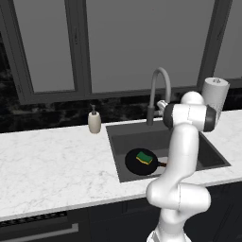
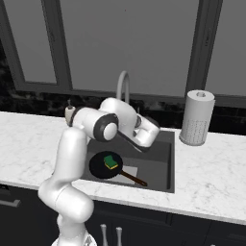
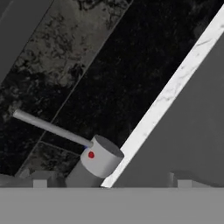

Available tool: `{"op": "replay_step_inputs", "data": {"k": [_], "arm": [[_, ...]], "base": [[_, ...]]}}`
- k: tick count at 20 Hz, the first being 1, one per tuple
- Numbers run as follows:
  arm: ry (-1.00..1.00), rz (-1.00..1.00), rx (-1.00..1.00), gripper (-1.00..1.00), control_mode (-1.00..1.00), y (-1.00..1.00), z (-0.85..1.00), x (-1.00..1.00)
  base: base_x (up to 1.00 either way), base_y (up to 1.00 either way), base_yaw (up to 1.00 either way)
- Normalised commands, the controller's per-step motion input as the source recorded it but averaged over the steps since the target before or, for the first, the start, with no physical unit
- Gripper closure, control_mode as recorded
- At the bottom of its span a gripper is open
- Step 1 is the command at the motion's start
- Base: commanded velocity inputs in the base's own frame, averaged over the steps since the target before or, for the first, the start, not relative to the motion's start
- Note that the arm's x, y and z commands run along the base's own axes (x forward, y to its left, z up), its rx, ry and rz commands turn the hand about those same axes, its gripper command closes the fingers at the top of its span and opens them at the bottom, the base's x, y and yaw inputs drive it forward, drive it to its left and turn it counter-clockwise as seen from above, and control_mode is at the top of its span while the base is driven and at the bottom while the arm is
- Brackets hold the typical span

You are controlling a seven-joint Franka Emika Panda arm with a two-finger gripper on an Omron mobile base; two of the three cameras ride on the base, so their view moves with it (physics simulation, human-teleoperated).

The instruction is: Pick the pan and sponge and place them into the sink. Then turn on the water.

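Pan: the black pan (image 1: pixel 141 162) is lying flat on the bottom of the sink, in its front-left part as the left base view shows it, with its thin brown handle (image 2: pixel 133 179) pointing away toward the sink's right side, over a lighter grey patch on the sink floor
Sponge: the sponge (image 1: pixel 144 157) is sitting inside the pan, green side up with a yellow edge showing, roughly at the pan's middle (image 2: pixel 111 162)
Sink: the dark grey sink (image 1: pixel 210 156) is sitting recessed in the white marble tabletop (image 1: pixel 47 170); no water is showing in it
Faucet: the grey gooseneck faucet (image 1: pixel 158 82) is standing at the back rim of the sink, its spout arching forward over the basin; in the hand view its round grey lever base with a red dot (image 3: pixel 101 156) is sitting low and close to the camera, and a thin grey lever rod (image 3: pixel 50 127) is sticking out from it toward the dark backsplash
Tool: the tool (image 3: pixel 109 179) is reaching in just beside the faucet's lever base at the back of the sink; the two fingertips (image 3: pixel 183 180) are standing well apart with nothing between them, so it is open and holding nothing; whether it is touching the lever I cannot tell
Arm: the white arm (image 2: pixel 72 158) is bending over the sink toward the faucet
Around: a beige soap dispenser (image 1: pixel 94 121) is standing on the tabletop left of the sink, and a white paper-towel roll (image 2: pixel 196 117) is standing on its right
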Motion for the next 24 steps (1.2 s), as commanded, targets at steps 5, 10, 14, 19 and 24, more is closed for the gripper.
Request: {"op": "replay_step_inputs", "data": {"k": [5, 10, 14, 19, 24], "arm": [[-0.16, 0.38, 0.38, -1.0, -1.0, -1.0, 0.0, 0.18], [-0.17, 0.36, 0.38, -1.0, -1.0, -1.0, 0.0, 0.18], [-0.16, 0.36, 0.37, -1.0, -1.0, -1.0, 0.0, 0.15], [-0.15, 0.33, 0.38, -1.0, -1.0, -1.0, 0.0, 0.16], [-0.09, 0.29, 0.4, -1.0, -1.0, -1.0, 0.0, 0.26]], "base": [[0.0, 0.0, 0.0], [0.0, 0.0, 0.0], [0.0, 0.0, 0.0], [0.0, 0.0, 0.0], [0.0, 0.0, 0.0]]}}
